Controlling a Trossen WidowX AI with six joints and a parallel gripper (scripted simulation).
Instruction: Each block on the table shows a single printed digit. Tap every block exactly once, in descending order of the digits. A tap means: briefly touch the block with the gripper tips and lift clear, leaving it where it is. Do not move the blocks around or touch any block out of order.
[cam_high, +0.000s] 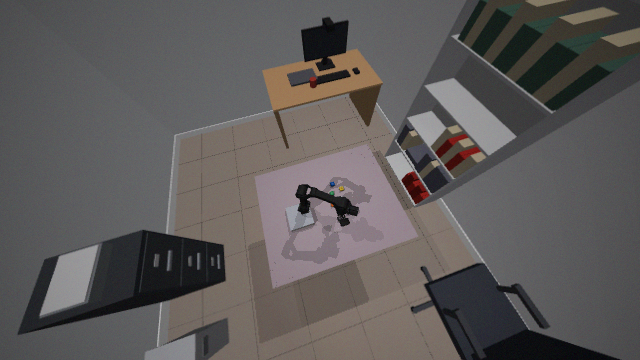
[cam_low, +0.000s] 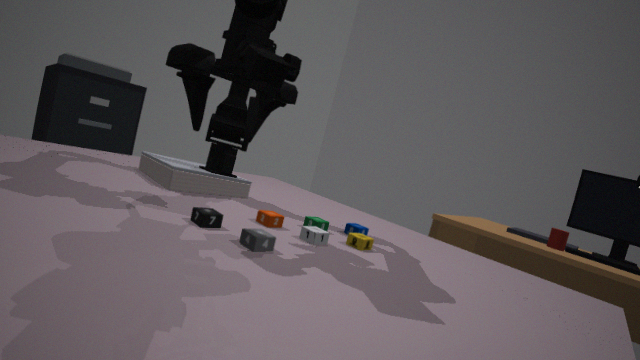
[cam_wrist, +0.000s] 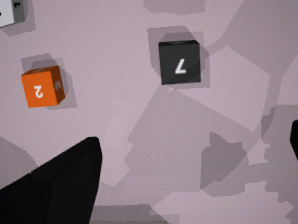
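Your end effector (cam_low: 227, 107) hangs wide open and empty, high above the tabletop (cam_low: 320, 310), with the black 7 block (cam_wrist: 180, 62) below and just ahead of it, so descending off-centre could nudge it or brush the nearby orange 2 block (cam_wrist: 41, 86).
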